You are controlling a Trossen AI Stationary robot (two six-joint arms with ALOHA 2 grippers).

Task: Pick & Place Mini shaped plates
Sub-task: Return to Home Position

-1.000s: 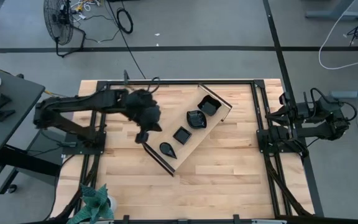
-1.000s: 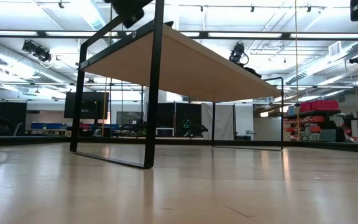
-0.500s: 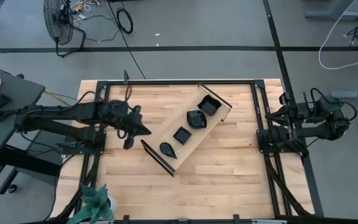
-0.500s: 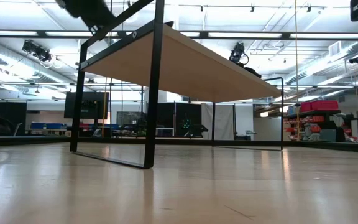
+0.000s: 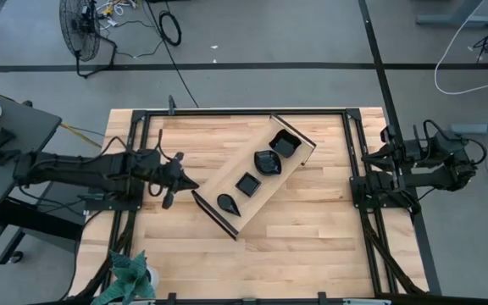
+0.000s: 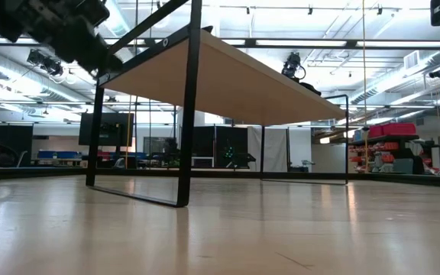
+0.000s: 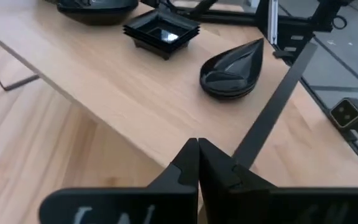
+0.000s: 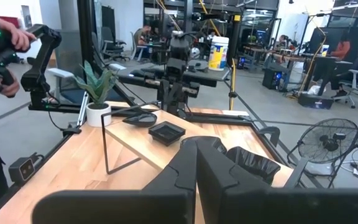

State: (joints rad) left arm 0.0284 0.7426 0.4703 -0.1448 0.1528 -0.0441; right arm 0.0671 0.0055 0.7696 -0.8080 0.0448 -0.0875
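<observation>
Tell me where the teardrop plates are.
In the high view, the teardrop plates sit on the wooden shelf, at its end nearest the left arm, beside the square plates.

Robotics lab in a big open-plan hall. Wood desk point(image 5: 312, 212) w/ black frame has robot arms point(image 5: 74, 167) mounted at both ends. Grey floor round the desk shows black tape lines point(image 5: 227, 65). Behind the desk: a pedestal fan point(image 5: 79, 30) & loose cables point(image 5: 169, 27). Beyond the desk: ceiling strip lights point(image 6: 281, 42), red storage bins point(image 6: 392, 130), people seated at workstations point(image 8: 342, 53).
</observation>
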